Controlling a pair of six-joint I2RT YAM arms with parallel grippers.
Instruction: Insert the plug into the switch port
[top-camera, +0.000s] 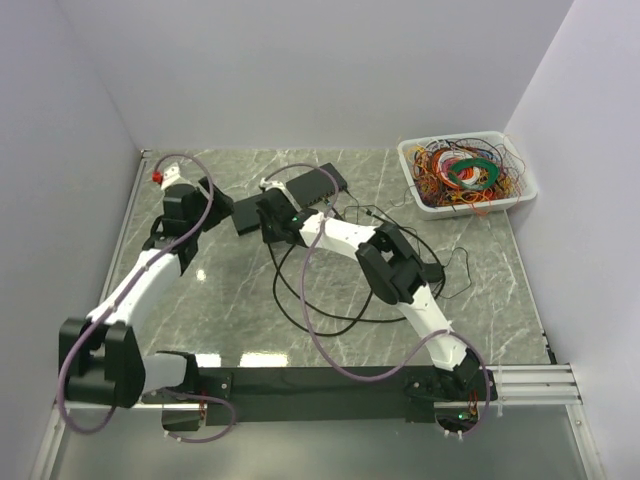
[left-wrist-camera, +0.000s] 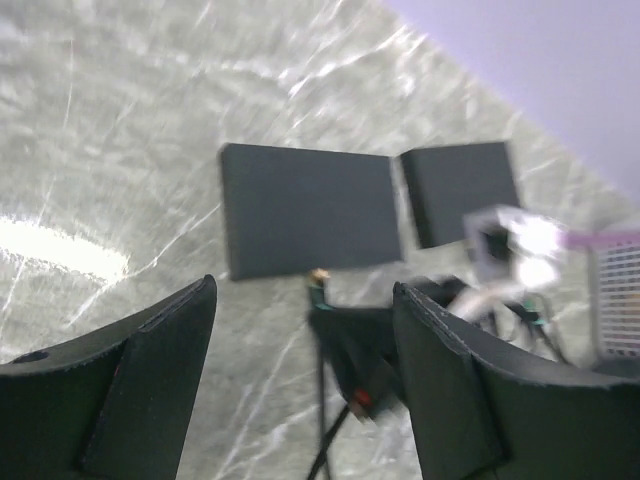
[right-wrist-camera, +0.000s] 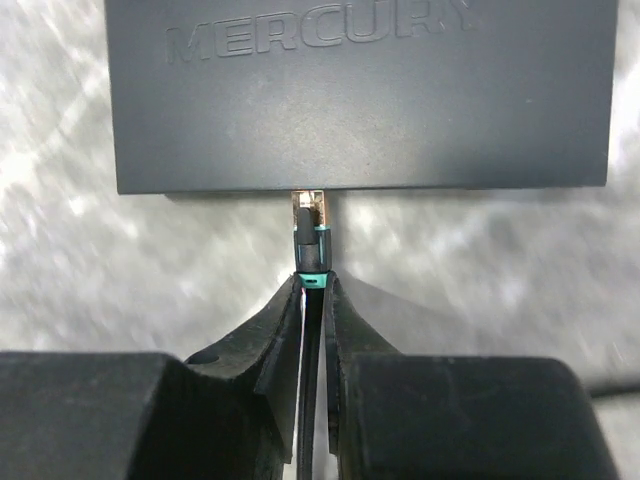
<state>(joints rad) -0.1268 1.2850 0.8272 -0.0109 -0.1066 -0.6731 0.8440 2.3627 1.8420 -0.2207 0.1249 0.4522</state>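
The black switch (right-wrist-camera: 360, 100), marked MERCURY, lies flat on the marble table; it also shows in the top view (top-camera: 245, 214) and the left wrist view (left-wrist-camera: 305, 210). My right gripper (right-wrist-camera: 314, 285) is shut on the black cable just behind the plug (right-wrist-camera: 309, 235), a clear tip with a teal-edged boot. The plug's tip meets the switch's near edge, left of its middle. It also shows in the left wrist view (left-wrist-camera: 318, 277). My left gripper (left-wrist-camera: 305, 295) is open and empty, a little left of the switch (top-camera: 203, 200).
A second black box (top-camera: 315, 185) lies just right of the switch. The black cable (top-camera: 320, 290) loops over the table's middle. A white bin (top-camera: 467, 172) of tangled coloured wires stands at the back right. White walls close in the table.
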